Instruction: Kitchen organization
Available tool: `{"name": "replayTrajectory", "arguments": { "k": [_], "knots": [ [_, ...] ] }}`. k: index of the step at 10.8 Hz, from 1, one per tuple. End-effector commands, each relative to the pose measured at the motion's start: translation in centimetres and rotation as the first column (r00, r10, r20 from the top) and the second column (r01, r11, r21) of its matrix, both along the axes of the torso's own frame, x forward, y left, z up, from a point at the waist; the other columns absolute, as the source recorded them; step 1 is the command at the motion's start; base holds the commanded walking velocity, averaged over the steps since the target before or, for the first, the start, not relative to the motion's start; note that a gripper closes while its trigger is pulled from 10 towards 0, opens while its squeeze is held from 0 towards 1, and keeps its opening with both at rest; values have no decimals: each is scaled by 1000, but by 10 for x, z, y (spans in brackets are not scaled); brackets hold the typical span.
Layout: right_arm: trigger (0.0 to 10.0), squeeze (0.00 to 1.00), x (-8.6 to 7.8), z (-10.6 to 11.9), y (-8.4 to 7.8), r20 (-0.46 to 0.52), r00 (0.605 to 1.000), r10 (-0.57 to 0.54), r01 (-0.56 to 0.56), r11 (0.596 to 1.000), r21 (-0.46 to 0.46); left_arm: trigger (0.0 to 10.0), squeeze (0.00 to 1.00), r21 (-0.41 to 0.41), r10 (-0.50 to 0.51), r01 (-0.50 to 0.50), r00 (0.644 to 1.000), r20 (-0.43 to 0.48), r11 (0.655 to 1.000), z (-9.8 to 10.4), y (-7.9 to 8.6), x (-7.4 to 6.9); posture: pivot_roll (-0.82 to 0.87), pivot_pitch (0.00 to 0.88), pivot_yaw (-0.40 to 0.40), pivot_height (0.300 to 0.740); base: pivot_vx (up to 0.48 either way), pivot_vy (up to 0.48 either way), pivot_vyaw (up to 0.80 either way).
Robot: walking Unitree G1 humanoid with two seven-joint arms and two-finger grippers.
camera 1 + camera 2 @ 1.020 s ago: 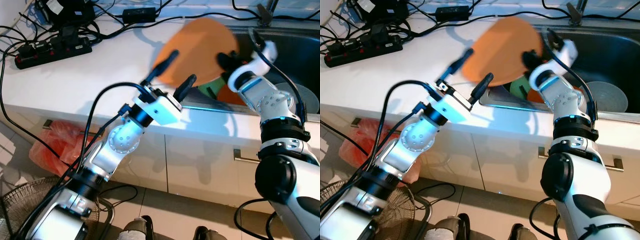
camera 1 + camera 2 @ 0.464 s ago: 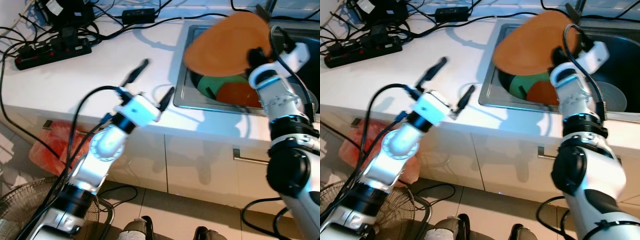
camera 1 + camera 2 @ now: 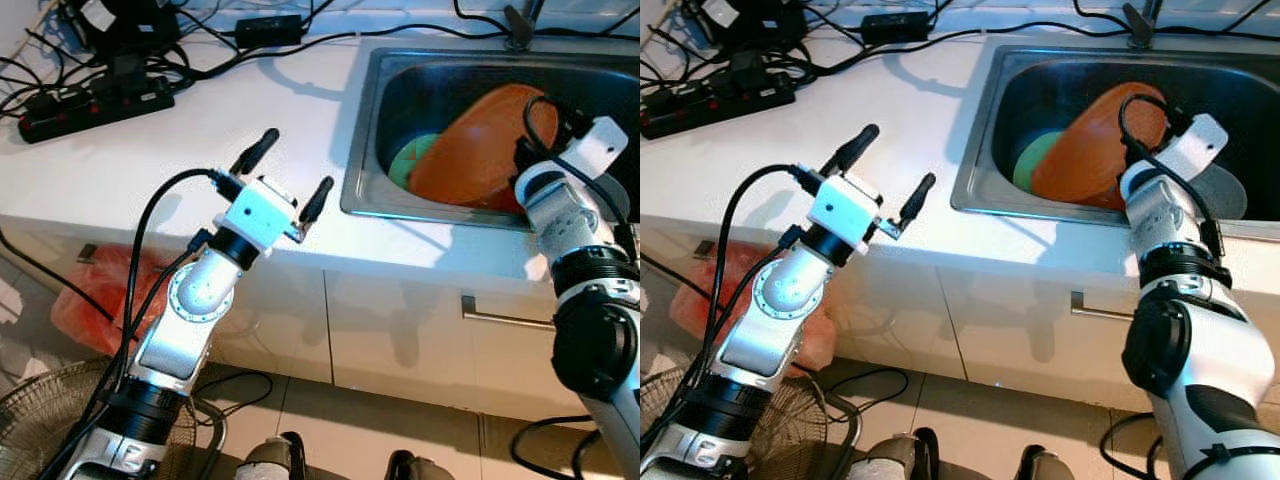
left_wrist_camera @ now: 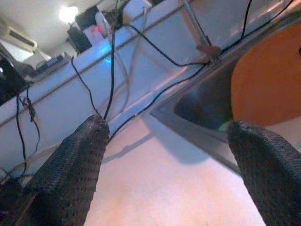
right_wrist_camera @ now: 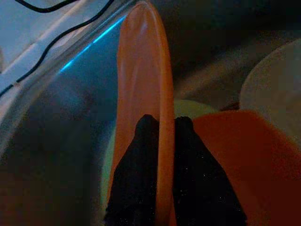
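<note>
My right gripper (image 5: pixel 157 127) pinches orange plate (image 3: pixel 470 150) by rim, tilted inside sink (image 3: pixel 365 130) over green plate (image 3: pixel 405 160). Lower flat, then release (no drop). Left gripper (image 3: pixel 290 175) spread, empty, above counter (image 3: pixel 150 150).

The right gripper (image 5: pixel 160 129) pinches the rim of an orange plate (image 5: pixel 141 80), one black finger (image 5: pixel 138 174) on each face, seen edge-on. The plate stands tilted inside the dark sink (image 5: pixel 56 122). Below it lie a green plate (image 5: pixel 190 109) and another orange dish (image 5: pixel 244 155), with a pale dish (image 5: pixel 275 84) beside them. Black cables (image 5: pixel 56 40) cross the white counter (image 5: pixel 28 33) beyond the sink edge.
</note>
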State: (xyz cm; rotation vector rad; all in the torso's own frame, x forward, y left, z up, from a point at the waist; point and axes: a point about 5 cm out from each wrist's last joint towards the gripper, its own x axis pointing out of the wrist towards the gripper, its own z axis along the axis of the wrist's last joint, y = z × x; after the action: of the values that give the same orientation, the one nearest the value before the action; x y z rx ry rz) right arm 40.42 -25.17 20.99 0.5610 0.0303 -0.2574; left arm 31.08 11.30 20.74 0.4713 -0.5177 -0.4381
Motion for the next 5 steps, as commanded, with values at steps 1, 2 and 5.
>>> {"name": "replayTrajectory", "arguments": {
  "k": [1,2,5],
  "knots": [
    [0,0,0,2,-3,2,1000,-6,6,998,-58,10000,1000,-9,10,-10,1000,-17,1000,0,4,-2,90,149,84,740,0,0,0],
    [0,0,-1,-2,-3,-19,1000,5,-7,996,-83,10000,1000,-35,11,-13,999,-43,999,-1,4,-1,91,149,84,740,0,0,0],
    [5059,0,-2,-9,-1,-81,996,49,-66,971,-230,10000,1000,-35,-93,87,956,-278,996,-15,-8,-3,102,151,85,740,0,0,0]
  ]
}}
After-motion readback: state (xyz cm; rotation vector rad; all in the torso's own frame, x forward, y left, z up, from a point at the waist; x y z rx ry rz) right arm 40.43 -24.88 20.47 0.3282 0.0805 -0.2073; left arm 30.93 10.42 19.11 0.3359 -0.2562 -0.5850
